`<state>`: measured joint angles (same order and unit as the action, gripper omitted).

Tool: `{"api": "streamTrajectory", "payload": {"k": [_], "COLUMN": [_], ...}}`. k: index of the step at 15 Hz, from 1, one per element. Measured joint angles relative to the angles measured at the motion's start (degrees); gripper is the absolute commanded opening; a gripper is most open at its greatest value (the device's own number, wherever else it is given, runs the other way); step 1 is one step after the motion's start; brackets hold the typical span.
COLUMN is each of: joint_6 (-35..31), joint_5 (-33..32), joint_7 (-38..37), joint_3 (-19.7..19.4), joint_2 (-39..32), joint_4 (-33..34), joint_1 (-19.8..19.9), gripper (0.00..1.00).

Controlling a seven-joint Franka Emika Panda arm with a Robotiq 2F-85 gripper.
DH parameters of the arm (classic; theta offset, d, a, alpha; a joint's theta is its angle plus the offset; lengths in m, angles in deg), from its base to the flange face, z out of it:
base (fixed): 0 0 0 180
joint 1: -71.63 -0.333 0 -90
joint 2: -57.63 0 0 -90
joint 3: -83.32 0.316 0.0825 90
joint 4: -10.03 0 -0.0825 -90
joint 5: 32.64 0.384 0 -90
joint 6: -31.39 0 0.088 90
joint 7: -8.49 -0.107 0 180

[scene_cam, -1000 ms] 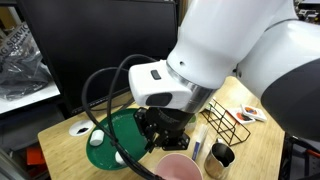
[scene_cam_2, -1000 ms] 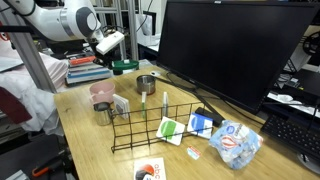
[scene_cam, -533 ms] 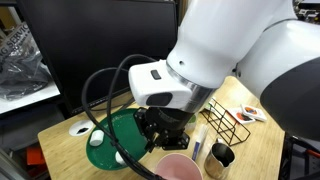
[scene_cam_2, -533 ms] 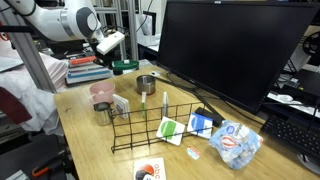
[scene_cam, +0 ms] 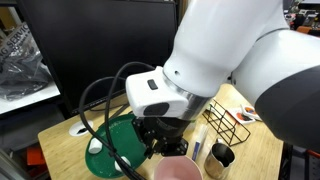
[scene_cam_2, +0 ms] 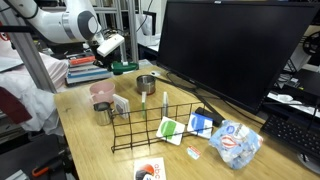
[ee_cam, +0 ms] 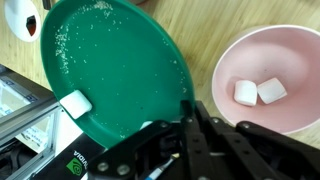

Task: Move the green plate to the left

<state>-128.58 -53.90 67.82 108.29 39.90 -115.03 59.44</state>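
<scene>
The green plate (ee_cam: 110, 70) fills the upper left of the wrist view, with white specks and a white cube (ee_cam: 75, 103) on it. It also shows in both exterior views (scene_cam: 112, 142) (scene_cam_2: 125, 67). My gripper (ee_cam: 190, 108) is shut with its fingers together on the plate's rim, on the side next to the pink dish. In an exterior view the gripper (scene_cam: 160, 135) is partly hidden under the arm's white wrist.
The pale pink dish (ee_cam: 290, 50) holds two white cubes and lies right beside the plate. A steel bowl (scene_cam_2: 146, 83), a black wire rack (scene_cam_2: 165, 125), a steel cup (scene_cam: 222, 155) and a large monitor (scene_cam_2: 230, 50) stand nearby. The table edge runs close to the plate.
The arm's wrist has shifted a little down in an exterior view, and the green plate has shifted slightly with it.
</scene>
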Motion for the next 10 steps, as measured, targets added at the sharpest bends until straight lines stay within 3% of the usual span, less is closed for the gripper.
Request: {"api": "streamTrajectory", "payload": {"k": [10], "joint_6": [0.1], "joint_5": [6.8], "joint_7": [14.7], "joint_3": [0.3], "joint_2": [-6.5], "joint_4": [6.2], "joint_1": [1.3], "gripper": [0.02]}}
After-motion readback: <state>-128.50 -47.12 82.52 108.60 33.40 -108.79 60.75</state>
